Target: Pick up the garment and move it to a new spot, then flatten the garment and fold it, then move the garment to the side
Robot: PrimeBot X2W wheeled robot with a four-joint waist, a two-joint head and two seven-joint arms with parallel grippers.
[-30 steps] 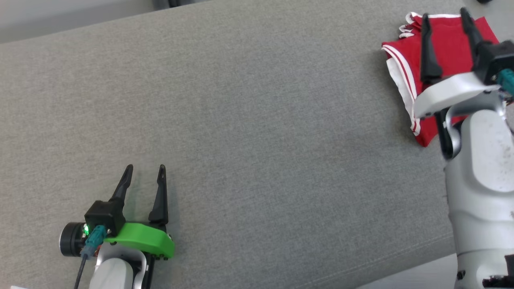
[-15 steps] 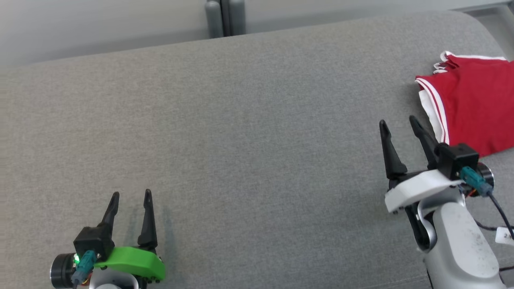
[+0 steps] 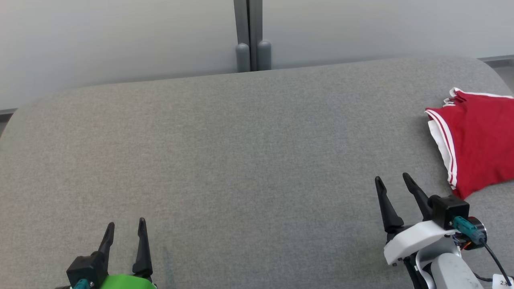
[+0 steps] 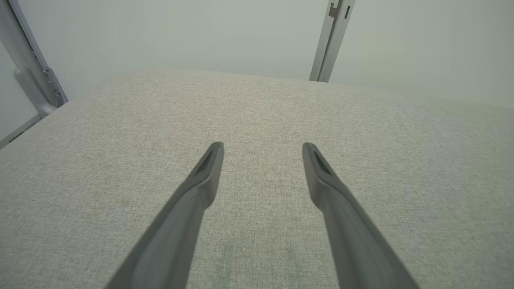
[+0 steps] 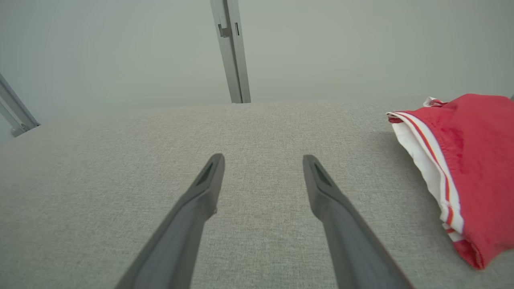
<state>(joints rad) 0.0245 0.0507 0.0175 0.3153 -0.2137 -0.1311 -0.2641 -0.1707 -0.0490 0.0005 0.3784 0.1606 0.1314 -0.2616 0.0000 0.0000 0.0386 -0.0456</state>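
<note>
The garment [image 3: 478, 144], red with white and red striped trim, lies folded at the far right of the grey cushioned surface [image 3: 249, 160]. It also shows at the right of the right wrist view as a red garment [image 5: 470, 168]. My right gripper [image 3: 391, 180] stands open at the lower right, a little left of and nearer than the garment, holding nothing. In its own view the right gripper [image 5: 263, 160] has bare fabric between its fingers. My left gripper [image 3: 125, 225] is open at the lower left, far from the garment. The left gripper [image 4: 263, 148] in its own view is empty too.
A pale wall [image 3: 120, 40] runs behind the surface, with a grey vertical post [image 3: 251, 36] at its middle. The surface's back edge curves down at both ends. A cable and a white tag [image 3: 500, 279] hang by my right wrist.
The head camera has tilted up, so the wall and post have come into the picture. My right gripper has drawn back off the garment to the near side; the left gripper stays open.
</note>
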